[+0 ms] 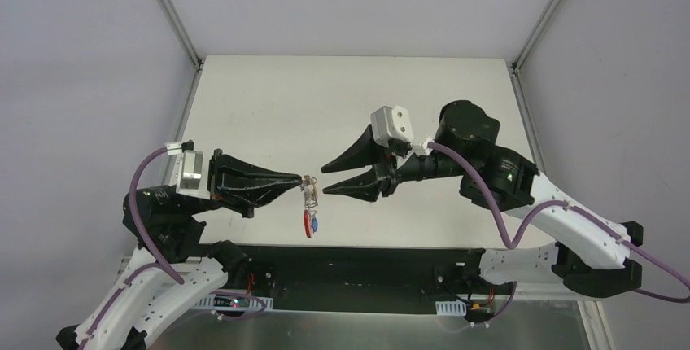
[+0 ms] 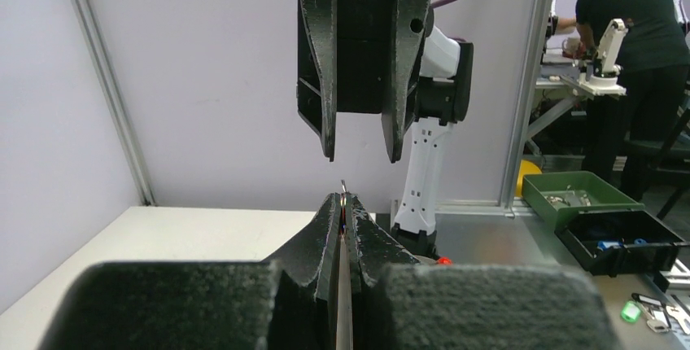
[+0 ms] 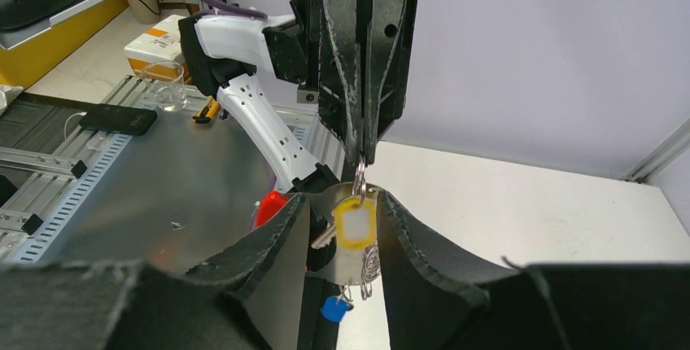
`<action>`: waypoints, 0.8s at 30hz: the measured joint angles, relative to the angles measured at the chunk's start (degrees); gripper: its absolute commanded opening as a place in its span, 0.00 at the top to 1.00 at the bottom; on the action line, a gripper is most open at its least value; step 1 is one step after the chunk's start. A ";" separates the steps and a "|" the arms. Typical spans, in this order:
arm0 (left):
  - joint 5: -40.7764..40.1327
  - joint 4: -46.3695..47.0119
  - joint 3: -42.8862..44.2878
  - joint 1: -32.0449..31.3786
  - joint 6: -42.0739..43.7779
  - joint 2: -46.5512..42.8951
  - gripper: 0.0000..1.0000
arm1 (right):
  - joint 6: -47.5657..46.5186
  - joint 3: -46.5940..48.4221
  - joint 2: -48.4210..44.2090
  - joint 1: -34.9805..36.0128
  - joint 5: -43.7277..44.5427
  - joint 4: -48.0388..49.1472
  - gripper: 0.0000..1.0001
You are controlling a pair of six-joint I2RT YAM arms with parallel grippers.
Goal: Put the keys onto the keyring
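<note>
Silver keyring (image 1: 310, 195) pinched in left claw (image 1: 299, 177) | right claw (image 1: 325, 180) part-open beside key (image 3: 355, 228)

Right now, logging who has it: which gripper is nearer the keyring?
Left. The left gripper is shut on the keyring, which hangs from its tips. The right gripper faces it, open, just short of the yellow key on the ring.
</note>
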 measured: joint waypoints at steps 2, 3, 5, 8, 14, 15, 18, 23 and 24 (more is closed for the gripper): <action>-0.96 1.88 -1.14 0.00 -0.96 -0.50 1.00 | -0.15 1.38 1.07 0.17 -0.22 -0.07 0.63; -1.29 2.67 -1.60 0.00 -1.27 -0.81 1.00 | -0.24 1.92 1.57 0.24 -0.33 -0.09 0.63; -1.88 3.87 -2.32 0.00 -1.90 -1.36 1.00 | -0.35 2.56 2.43 0.31 -0.42 -0.20 0.65; -2.69 5.57 -3.04 0.00 -2.91 -2.01 1.00 | -0.37 3.10 3.50 0.46 -0.55 -0.24 0.68; -2.84 8.04 -3.69 0.00 -4.15 -2.29 1.00 | -0.37 3.80 5.11 1.03 -0.52 -0.35 0.74; -2.84 8.22 -3.69 0.00 -4.26 -2.29 1.00 | -0.35 3.89 5.22 1.11 -0.52 -0.31 0.76; -2.84 8.57 -3.69 0.00 -4.37 -2.32 1.00 | -0.35 3.89 5.33 1.38 -0.50 -0.33 0.83; -2.84 8.57 -3.69 0.00 -4.46 -2.34 1.00 | -0.28 3.89 5.33 1.77 -0.35 -0.31 0.99; -2.84 8.57 -3.69 0.00 -4.46 -2.34 1.00 | -0.31 3.89 5.33 1.81 -0.33 -0.31 1.00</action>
